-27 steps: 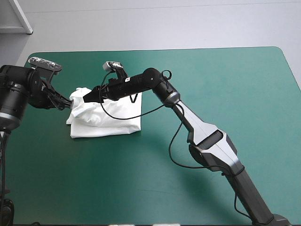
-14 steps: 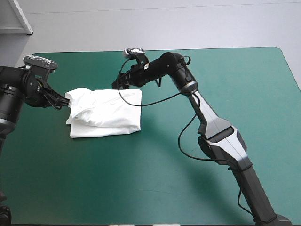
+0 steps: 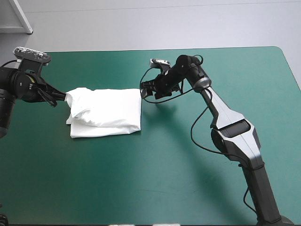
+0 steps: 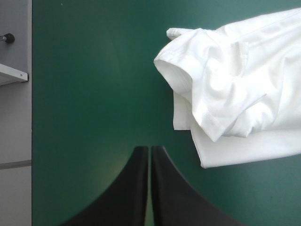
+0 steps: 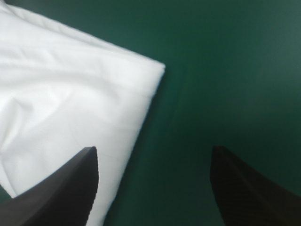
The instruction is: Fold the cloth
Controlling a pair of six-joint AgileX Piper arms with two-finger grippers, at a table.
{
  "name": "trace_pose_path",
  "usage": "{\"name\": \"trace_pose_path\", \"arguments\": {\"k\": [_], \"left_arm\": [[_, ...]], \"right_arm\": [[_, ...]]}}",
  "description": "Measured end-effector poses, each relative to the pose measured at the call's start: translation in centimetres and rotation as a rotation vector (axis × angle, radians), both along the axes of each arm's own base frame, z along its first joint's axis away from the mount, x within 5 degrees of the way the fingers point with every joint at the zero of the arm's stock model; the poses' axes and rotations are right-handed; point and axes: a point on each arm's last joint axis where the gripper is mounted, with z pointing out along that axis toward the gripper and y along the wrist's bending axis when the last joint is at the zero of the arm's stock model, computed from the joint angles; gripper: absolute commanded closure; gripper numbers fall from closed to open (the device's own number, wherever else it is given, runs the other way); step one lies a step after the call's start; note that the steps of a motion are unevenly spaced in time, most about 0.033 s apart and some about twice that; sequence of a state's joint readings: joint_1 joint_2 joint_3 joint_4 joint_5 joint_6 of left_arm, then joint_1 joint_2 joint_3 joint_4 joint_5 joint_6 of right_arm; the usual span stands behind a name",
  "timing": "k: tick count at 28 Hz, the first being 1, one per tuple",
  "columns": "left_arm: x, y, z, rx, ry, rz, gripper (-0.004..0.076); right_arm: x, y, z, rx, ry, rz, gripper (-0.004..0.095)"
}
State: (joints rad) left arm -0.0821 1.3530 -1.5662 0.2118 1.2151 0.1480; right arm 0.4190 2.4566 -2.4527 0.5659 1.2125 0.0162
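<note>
t-shirt [image 3: 106, 113]: i see a white folded bundle lying on the table [image 3: 117, 179], left of the middle, with a sleeve [image 3: 77, 96] bunched on top at its left end.
left gripper [image 3: 61, 95]: i read its fingers as pressed together into one point, holding nothing. they sit just beside the bundle's left end.
left wrist check: the black fingers [image 4: 136, 188] meet tip to tip over bare teal-green cover [image 4: 94, 94], apart from the t-shirt.
right gripper [image 3: 143, 92]: fingers spread wide, nothing held, at the bundle's far right corner.
right wrist check: one finger [image 5: 70, 188] is over the white cloth, the other over the cover beside it.
</note>
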Motion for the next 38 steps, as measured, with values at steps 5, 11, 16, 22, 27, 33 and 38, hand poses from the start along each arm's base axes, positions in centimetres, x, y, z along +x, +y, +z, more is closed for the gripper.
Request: {"name": "trace_pose_path", "arguments": {"k": [5, 11, 16, 22, 27, 33, 38], "left_arm": [[0.0, 0.0, 0.0, 0.0, 0.0, 0.0, 0.0705], [0.0, 0.0, 0.0, 0.0, 0.0, 0.0, 0.0705], [0.0, 0.0, 0.0, 0.0, 0.001, 0.0, 0.0705], [-0.1, 0.0, 0.0, 0.0, 0.009, 0.002, 0.0705], [-0.1, 0.0, -0.1, 0.0, 0.011, 0.002, 0.0705], [-0.1, 0.0, -0.1, -0.005, 0.013, -0.002, 0.0705], [-0.1, -0.1, -0.1, -0.013, 0.014, -0.006, 0.0705]], "right_arm": [[-2.6, 4.0, -2.0, -0.027, 0.024, 0.123, 0.0274], [-3.8, 5.8, -2.0, -0.033, 0.011, 0.168, 0.0374], [-4.5, 6.6, -2.2, -0.058, -0.002, 0.191, 0.0745], [-4.1, 6.2, -2.3, -0.101, -0.035, 0.187, 0.0925], [-3.1, 5.0, -1.5, -0.138, -0.089, 0.166, 0.0925], [0.2, -0.1, -0.2, -0.255, -0.186, 0.053, 0.0925], [3.3, -6.9, -0.4, -0.391, -0.197, -0.118, 0.0925]]}}
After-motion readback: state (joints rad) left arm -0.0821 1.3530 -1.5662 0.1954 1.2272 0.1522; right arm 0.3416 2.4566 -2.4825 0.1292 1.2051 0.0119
